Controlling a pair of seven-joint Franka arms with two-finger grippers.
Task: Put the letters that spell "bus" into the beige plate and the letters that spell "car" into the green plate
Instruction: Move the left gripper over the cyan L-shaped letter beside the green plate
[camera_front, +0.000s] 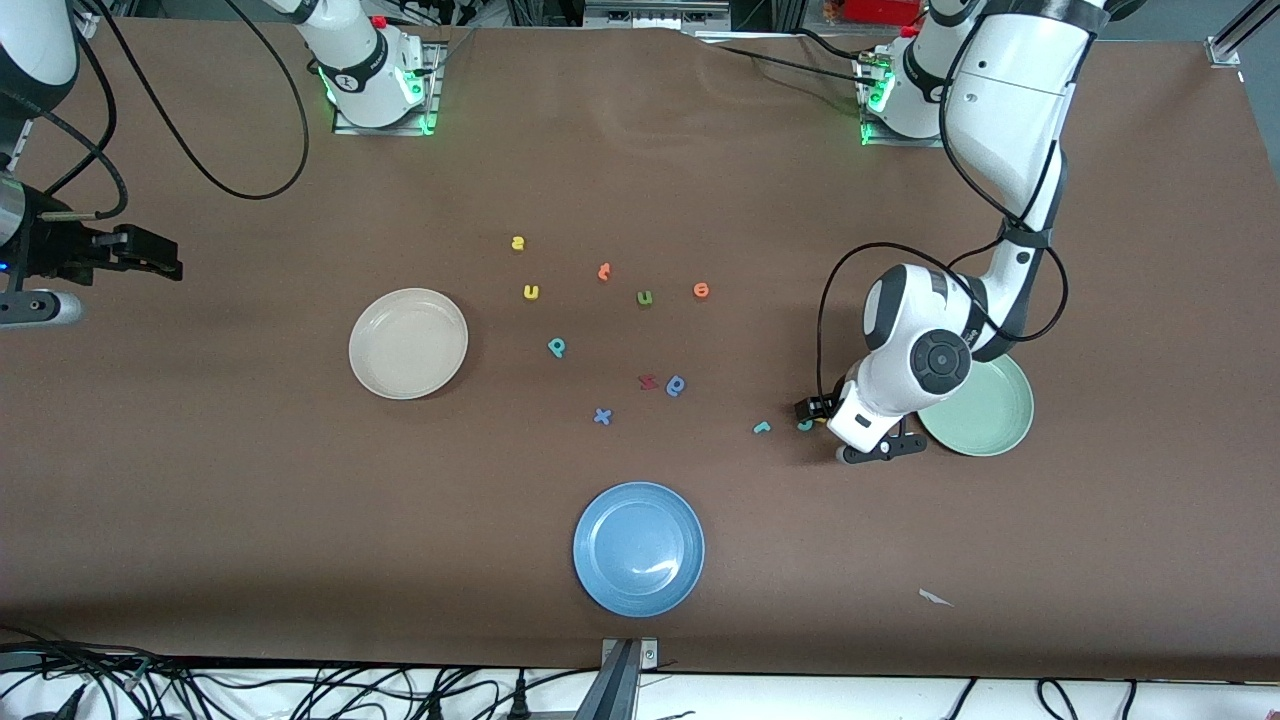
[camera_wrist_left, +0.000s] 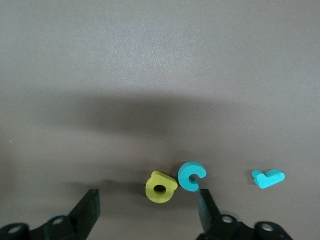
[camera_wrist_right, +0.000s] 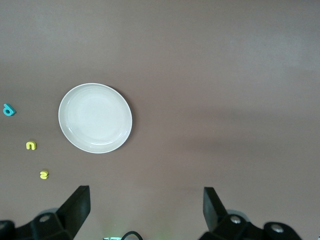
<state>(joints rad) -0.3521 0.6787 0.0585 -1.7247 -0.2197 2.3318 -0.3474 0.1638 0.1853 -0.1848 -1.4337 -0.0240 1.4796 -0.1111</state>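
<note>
My left gripper (camera_wrist_left: 149, 210) is low over the table beside the green plate (camera_front: 985, 420), open, with the yellow "a" (camera_wrist_left: 161, 187) lying between its fingers. The teal "c" (camera_wrist_left: 192, 176) touches the "a", just past one fingertip (camera_wrist_left: 206, 202). The teal "r" (camera_wrist_left: 268, 178) lies a little apart. In the front view the "c" (camera_front: 805, 425) and "r" (camera_front: 762, 427) show beside the left hand (camera_front: 870, 415); the "a" is hidden. The teal "b" (camera_front: 557, 347), yellow "u" (camera_front: 531, 292) and yellow "s" (camera_front: 517, 242) lie beside the beige plate (camera_front: 408, 343). My right gripper (camera_front: 160, 262) waits open and empty at the right arm's end.
A blue plate (camera_front: 638, 548) sits nearer the front camera, mid-table. Other letters lie mid-table: two orange ones (camera_front: 604, 271), (camera_front: 701, 290), a green "u" (camera_front: 645, 297), a dark red letter (camera_front: 648, 381), a blue "q" shape (camera_front: 676, 385) and a blue "x" (camera_front: 602, 416).
</note>
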